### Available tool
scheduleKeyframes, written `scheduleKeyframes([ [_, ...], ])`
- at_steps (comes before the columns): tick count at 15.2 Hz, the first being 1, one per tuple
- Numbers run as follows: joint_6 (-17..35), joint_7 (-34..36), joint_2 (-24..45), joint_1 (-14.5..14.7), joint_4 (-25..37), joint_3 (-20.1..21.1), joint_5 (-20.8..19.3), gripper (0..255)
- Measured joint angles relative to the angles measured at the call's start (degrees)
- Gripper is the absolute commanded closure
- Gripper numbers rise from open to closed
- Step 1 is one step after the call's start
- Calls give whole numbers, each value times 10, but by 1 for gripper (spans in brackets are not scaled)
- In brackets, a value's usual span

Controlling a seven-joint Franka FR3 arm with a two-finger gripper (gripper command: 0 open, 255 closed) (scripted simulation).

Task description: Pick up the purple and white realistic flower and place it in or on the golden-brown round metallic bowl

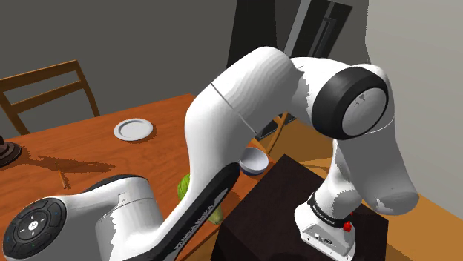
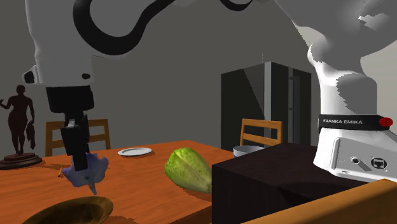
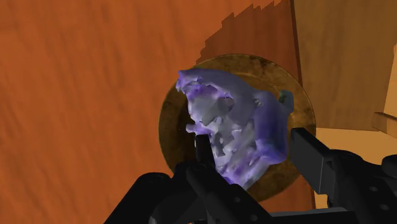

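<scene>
The purple and white flower [image 2: 94,170] hangs in the air with my gripper [image 2: 79,164] shut on it. It is a little above the table, over the far side of the golden-brown round bowl [image 2: 67,211]. In the wrist view the flower [image 3: 232,124] sits clasped between the two black fingers of the gripper [image 3: 254,153]. The bowl [image 3: 170,124] lies directly behind it on the wooden table, its rim showing around the petals. The flower hides much of the bowl's inside.
A green fruit [image 2: 188,169] lies on the table near the dark stand [image 2: 273,181]. A white plate [image 1: 134,130] sits farther back, and a small grey bowl [image 1: 254,159] is by the table edge. A dark statuette [image 2: 21,124] stands at the second exterior view's left, with wooden chairs [image 2: 261,133] around.
</scene>
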Motion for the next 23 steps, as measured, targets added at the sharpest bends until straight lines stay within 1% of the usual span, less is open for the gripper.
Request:
scheduleKeyframes([
  [11,43,21,61,15,15,-21,-25,255],
  [15,58,27,84,22,30,-26,-32,255],
  [21,62,29,89,24,34,-27,-34,255],
  [22,60,29,90,24,37,-27,-34,0],
  [23,57,28,94,24,40,-28,-33,0],
])
